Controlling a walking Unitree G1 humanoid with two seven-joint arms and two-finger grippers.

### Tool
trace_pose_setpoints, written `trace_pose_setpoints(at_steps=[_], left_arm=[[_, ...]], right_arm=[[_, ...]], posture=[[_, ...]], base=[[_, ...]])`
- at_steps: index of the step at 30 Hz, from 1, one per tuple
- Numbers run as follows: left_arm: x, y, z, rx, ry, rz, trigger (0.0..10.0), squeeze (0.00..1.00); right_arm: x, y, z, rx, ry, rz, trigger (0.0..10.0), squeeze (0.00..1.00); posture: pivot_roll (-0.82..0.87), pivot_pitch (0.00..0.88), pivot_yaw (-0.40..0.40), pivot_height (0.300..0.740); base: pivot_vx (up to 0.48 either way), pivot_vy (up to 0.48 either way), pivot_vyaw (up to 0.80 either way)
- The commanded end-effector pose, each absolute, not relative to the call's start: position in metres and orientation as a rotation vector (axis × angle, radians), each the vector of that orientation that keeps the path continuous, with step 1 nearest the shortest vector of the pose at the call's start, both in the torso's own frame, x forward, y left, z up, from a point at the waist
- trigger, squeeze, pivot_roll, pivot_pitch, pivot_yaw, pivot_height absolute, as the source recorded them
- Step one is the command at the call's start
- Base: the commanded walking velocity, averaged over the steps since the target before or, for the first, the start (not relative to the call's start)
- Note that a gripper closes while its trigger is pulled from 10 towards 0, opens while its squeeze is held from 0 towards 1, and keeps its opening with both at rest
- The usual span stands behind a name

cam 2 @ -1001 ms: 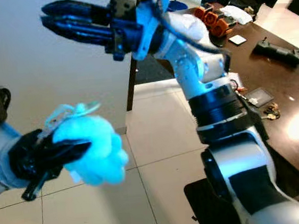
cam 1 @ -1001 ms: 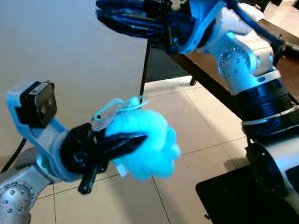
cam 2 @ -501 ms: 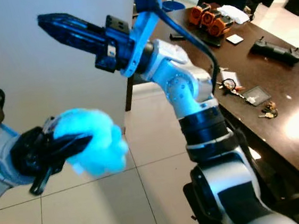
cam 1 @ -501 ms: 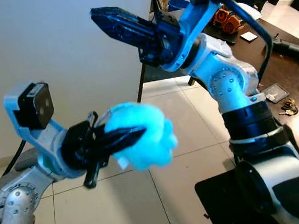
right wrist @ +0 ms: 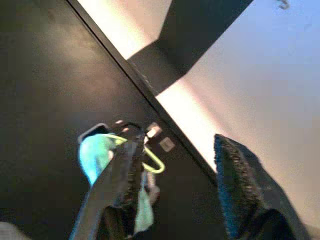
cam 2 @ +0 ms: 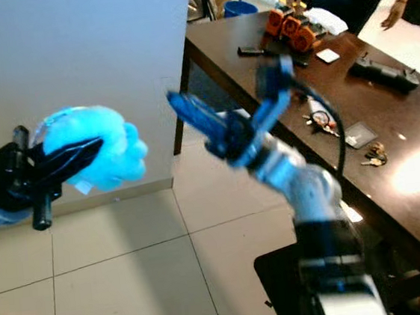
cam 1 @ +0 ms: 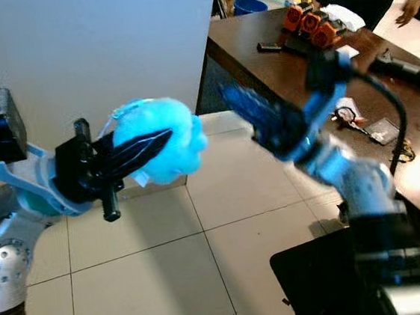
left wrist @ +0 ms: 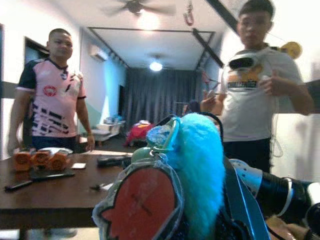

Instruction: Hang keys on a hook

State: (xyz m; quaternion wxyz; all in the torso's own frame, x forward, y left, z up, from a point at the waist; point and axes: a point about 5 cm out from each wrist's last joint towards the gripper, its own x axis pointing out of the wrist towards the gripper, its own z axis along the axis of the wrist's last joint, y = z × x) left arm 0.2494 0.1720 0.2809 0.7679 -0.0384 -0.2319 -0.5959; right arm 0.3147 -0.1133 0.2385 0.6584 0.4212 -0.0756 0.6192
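Left eye view: fluffy cyan pom-pom keychain [cam 1: 157, 139] clamped in the left end effector [cam 1: 143, 146], held up over the tiled floor [cam 1: 169, 267] near the white wall [cam 1: 86, 50]. Right end effector [right wrist: 175, 185], fingers spread wide, empty, beside the dark wooden tabletop [cam 1: 276, 68].

Keys' pompom [cam 1: 164, 137]: fluffy blue fur, soft, matt; red tag [left wrist: 142, 202] w/ it looks smooth plastic. Left hand [cam 1: 138, 148]: 2 matt black fingers, blue plastic mount. Right hand [cam 2: 190, 111] fingers [right wrist: 240, 170]: rough, grainy pads. Counter [cam 2: 389, 146]: dark wood, glossy. Floor [cam 1: 161, 268]: smooth pale tiles, slight sheen. Wall [cam 1: 71, 52]: matt white.
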Motion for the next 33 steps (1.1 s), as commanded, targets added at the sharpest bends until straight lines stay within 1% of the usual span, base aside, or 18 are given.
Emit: trace_pose_setpoints(at_steps=[1,2,3,4,5,6,7,13,17,18,20,22,24,33], left_arm=[[0.248,0.172,0.284,-0.077,-0.512,-1.328,10.0,0.0],[0.248,0.172,0.284,-0.077,-0.512,-1.328,10.0,0.0],[0.248,0.171,0.286,-0.071,-0.517,-1.355,10.0,0.0],[0.248,0.171,0.286,-0.071,-0.517,-1.355,10.0,0.0],[0.246,0.169,0.287,-0.057,-0.516,-1.391,10.0,0.0],[0.246,0.169,0.287,-0.057,-0.516,-1.391,10.0,0.0],[0.245,0.167,0.287,-0.037,-0.511,-1.428,10.0,0.0],[0.243,0.169,0.292,0.002,-0.501,-1.479,10.0,0.0],[0.241,0.169,0.302,-0.008,-0.534,-1.511,10.0,0.0],[0.24,0.168,0.304,-0.007,-0.541,-1.527,10.0,0.0],[0.238,0.162,0.305,-0.014,-0.539,-1.575,10.0,0.0],[0.237,0.158,0.304,-0.023,-0.528,-1.619,10.0,0.0],[0.236,0.156,0.302,-0.034,-0.515,-1.654,10.0,0.0],[0.23,0.148,0.294,-0.063,-0.459,-1.77,10.0,0.0]], right_arm=[[0.308,-0.11,0.238,1.009,-0.173,1.428,10.0,1.0],[0.308,-0.11,0.238,1.009,-0.173,1.428,10.0,1.0],[0.308,-0.099,0.229,1.045,-0.122,1.412,10.0,1.0],[0.308,-0.099,0.229,1.045,-0.122,1.412,10.0,1.0],[0.308,-0.091,0.223,1.075,-0.083,1.395,10.0,0.11],[0.308,-0.091,0.223,1.075,-0.083,1.395,10.0,0.11],[0.31,-0.087,0.219,1.106,-0.058,1.375,10.0,0.0],[0.314,-0.087,0.22,1.189,-0.052,1.35,10.0,0.0],[0.306,-0.076,0.209,1.237,0.015,1.377,10.0,0.0],[0.3,-0.07,0.205,1.246,0.041,1.409,10.0,0.0],[0.287,-0.062,0.201,1.262,0.078,1.543,10.0,0.0],[0.281,-0.058,0.199,1.278,0.103,1.618,10.0,0.0],[0.279,-0.058,0.198,1.287,0.107,1.652,10.0,0.0],[0.277,-0.059,0.2,1.263,0.07,1.693,10.0,0.0]], posture=[[0.2,0.054,-0.095,0.74],[0.2,0.054,-0.095,0.74],[0.19,0.054,-0.088,0.74],[0.19,0.054,-0.088,0.74],[0.19,0.057,-0.087,0.74],[0.19,0.057,-0.087,0.74],[0.19,0.058,-0.085,0.74],[0.19,0.06,-0.076,0.74],[0.19,0.06,-0.066,0.74],[0.19,0.061,-0.065,0.74],[0.19,0.06,-0.053,0.74],[0.19,0.062,-0.051,0.74],[0.19,0.06,-0.048,0.74],[0.19,0.057,-0.05,0.74]], base=[[0.0,0.0,0.0],[0.0,0.0,0.0],[0.0,0.0,0.0],[0.0,0.0,0.0],[0.0,0.0,0.0],[0.0,0.0,0.0],[0.0,0.0,0.0],[0.0,0.0,0.0],[0.0,0.0,0.0],[0.0,0.0,0.0],[0.0,0.0,0.0],[0.0,0.0,0.0],[0.0,0.0,0.0],[0.0,0.0,0.0]])
